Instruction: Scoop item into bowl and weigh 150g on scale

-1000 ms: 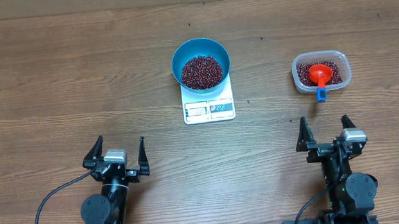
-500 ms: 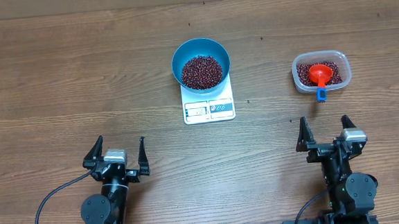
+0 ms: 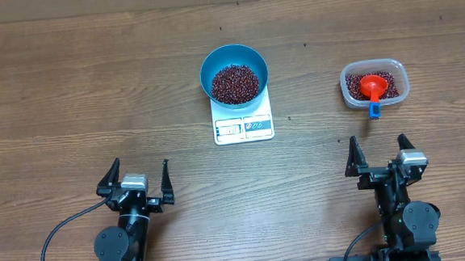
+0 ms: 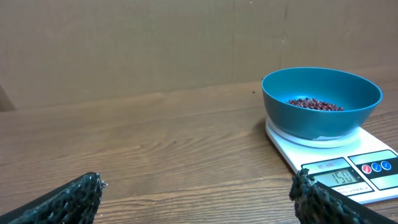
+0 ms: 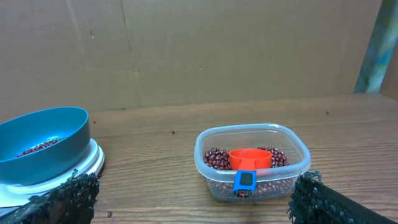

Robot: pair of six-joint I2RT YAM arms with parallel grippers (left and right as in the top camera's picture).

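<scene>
Scene: a wood-grain worktop (image 3: 68, 92) seen from overhead, with two robot arms parked along the bottom edge of the frame.
Left hand (image 3: 141, 164): lower left of the overhead view, fingers spread wide apart and holding nothing, well short of the scale.
Right hand (image 3: 376, 142): lower right of the overhead view, fingers likewise spread wide and empty, just below the tub in the frame but apart from it.
Beans (image 3: 234, 83): a dark red-maroon heap fills the bottom of the bowl, and more lie in the tub.
Bowl (image 3: 205, 74): round and bright blue, upper centre of the frame, sitting squarely on the scale's platform.
Scale (image 3: 244, 128): flat, white and rectangular, with its display edge towards the arms; in the left wrist view the display appears to read 150.
Tub (image 3: 347, 93): clear plastic with rounded corners, right of the scale and well apart from it.
Scoop (image 3: 373, 85): orange-red cup resting on the beans inside the tub, its blue handle end hanging over the near rim.
</scene>
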